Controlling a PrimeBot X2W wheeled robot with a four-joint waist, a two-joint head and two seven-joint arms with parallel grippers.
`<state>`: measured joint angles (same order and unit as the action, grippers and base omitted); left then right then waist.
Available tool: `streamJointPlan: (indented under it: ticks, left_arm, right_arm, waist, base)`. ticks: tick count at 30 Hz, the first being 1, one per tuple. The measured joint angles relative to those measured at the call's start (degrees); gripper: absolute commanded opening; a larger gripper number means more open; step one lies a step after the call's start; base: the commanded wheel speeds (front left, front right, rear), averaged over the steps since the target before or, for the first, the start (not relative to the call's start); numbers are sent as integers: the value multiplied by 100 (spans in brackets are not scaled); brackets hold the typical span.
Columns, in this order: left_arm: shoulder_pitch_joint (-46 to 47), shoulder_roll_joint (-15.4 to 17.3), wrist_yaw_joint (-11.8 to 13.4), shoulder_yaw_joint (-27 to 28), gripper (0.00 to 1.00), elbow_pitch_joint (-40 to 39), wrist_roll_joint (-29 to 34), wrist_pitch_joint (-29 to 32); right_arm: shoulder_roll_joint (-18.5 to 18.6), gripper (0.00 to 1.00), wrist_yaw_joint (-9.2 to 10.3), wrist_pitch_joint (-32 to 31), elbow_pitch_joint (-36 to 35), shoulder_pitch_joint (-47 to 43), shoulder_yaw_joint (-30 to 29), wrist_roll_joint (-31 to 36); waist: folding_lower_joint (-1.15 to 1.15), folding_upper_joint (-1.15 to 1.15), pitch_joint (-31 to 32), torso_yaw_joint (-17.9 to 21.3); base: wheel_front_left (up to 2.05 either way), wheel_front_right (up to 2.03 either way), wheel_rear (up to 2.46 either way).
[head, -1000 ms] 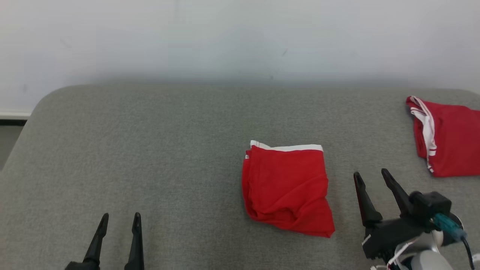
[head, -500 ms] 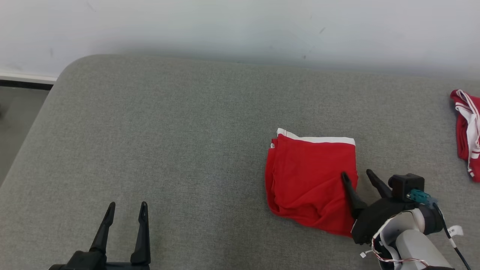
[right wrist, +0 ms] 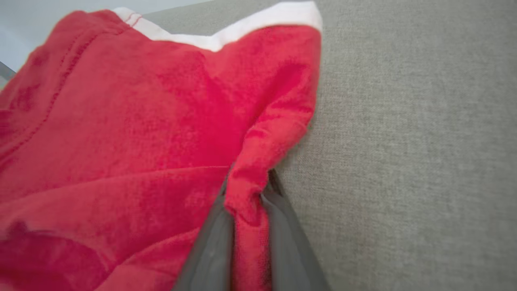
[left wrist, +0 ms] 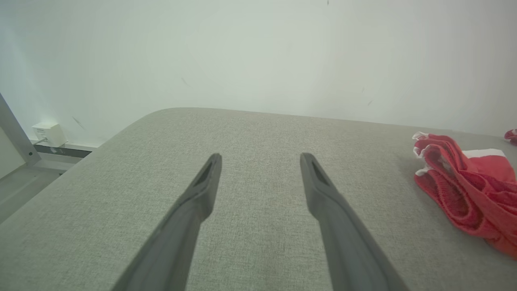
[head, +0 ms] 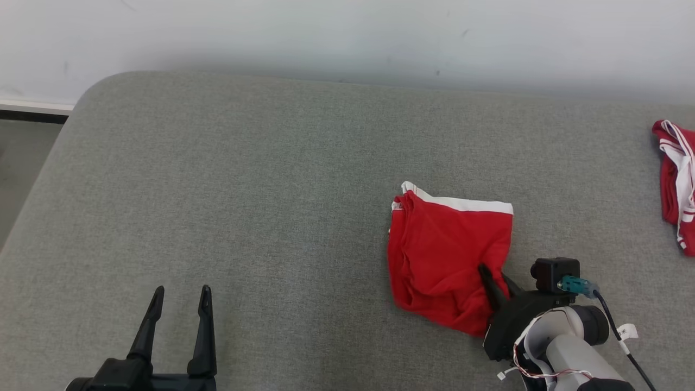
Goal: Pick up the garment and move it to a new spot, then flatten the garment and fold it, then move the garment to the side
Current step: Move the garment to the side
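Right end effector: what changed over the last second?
The right end effector moved left from beside the red garment onto its right edge and closed, pinching a fold of cloth. The head camera also shifted. Unchanged: the left end effector is open above the grey surface, the red garment lies where it was, and the second red garment is untouched.

Grey fabric surface (head: 244, 190), red garment (head: 445, 250) (white waistband) right of centre, second garment (head: 670, 187) far right
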<state>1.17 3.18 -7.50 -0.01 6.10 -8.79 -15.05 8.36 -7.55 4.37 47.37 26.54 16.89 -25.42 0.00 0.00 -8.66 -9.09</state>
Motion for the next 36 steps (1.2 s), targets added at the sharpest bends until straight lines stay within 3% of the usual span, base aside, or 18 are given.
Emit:
streamJointPlan:
  ticks: [7,19,28,36]
  left_arm:
    - [181,-14,-1,-134,100,-45,0,0]
    - [734,-25,-1,-407,100,-145,-25,0]
    - [1081,-30,-1,-520,100,-357,23,0]
    - [1229,74,-1,-563,100,-583,176,0]
  right_arm:
    - [517,0,-4,-13,-88,405,390,-130]
    - [2182,0,-1,-601,-1135,1449,1121,-463]
    - [3588,0,-1,-949,-1927,1969,1099,-805]
    - [4491,0,-1,-1234,-2198,2226,813,-1080]
  waist:
    - [0,0,-188,69]
    - [1,1,-928,264]
    - [1,1,-1577,563]
    - [0,1,-2090,874]
  base:
    - [0,0,0]
    - [0,0,0]
    - [0,0,0]
    - [0,0,0]
